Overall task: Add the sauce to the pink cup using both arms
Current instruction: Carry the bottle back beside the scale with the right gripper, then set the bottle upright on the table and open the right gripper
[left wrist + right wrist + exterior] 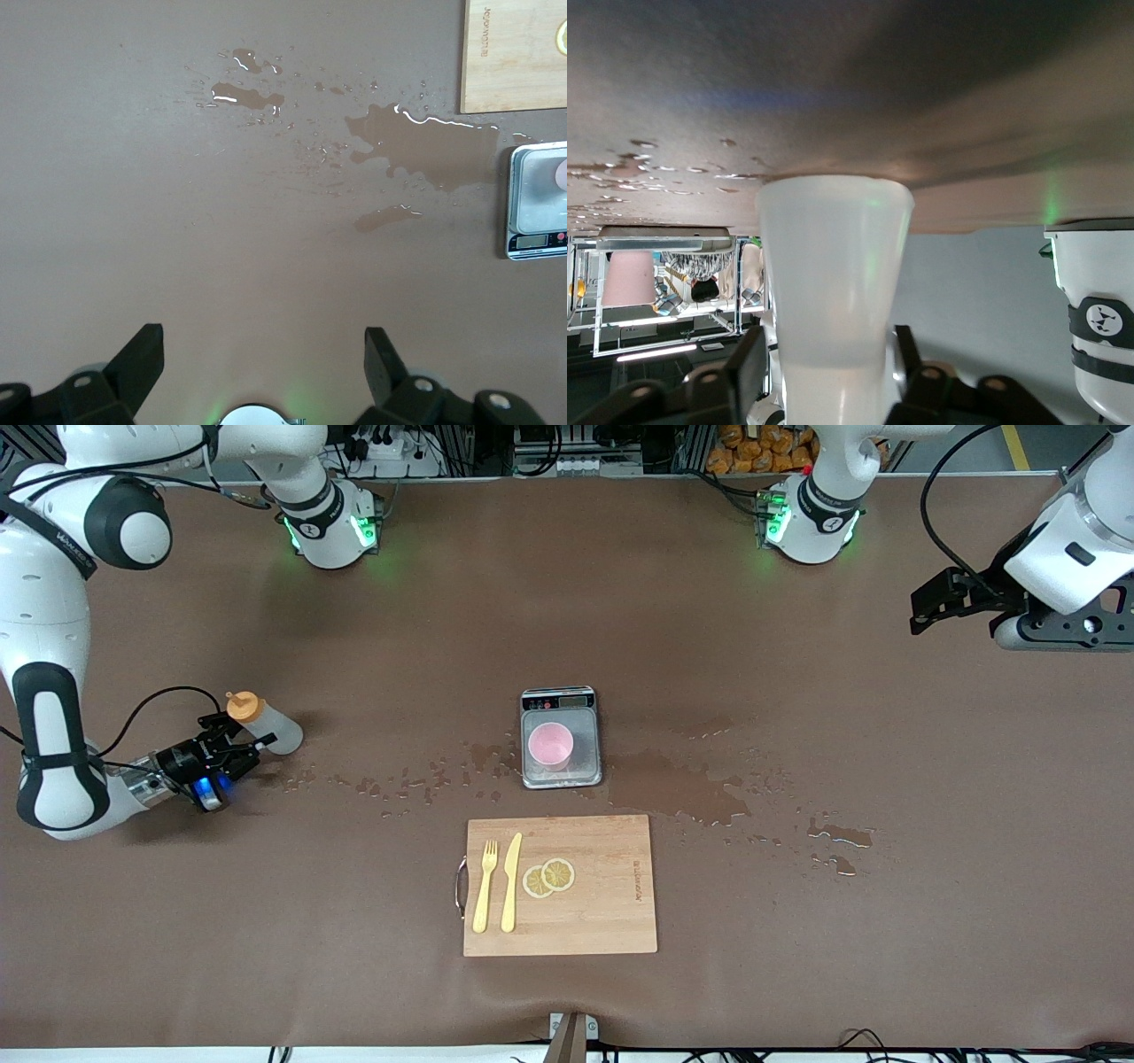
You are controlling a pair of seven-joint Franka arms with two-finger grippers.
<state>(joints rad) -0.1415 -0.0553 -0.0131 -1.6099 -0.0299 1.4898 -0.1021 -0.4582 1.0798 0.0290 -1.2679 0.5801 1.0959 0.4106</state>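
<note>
**Right gripper letting go of the sauce bottle at its end of the counter**

The right gripper is sitting low at the right arm's end of the counter, its fingers opening around the body of the sauce bottle. The bottle is standing upright, its orange cap pointing up. In the right wrist view the whitish bottle is filling the space between the two black fingers, which are coming away from its sides.

The pink cup is standing upright on the plate of the grey scale in the middle of the counter, well apart from the bottle. Puddles of clear liquid are lying on the counter around the scale, spreading toward both ends.

Nearer the front camera than the scale, a wooden cutting board is carrying a yellow fork, a yellow knife and two lemon slices.

The left gripper is waiting in the air over the left arm's end of the counter, its fingers spread wide and holding nothing.
</note>
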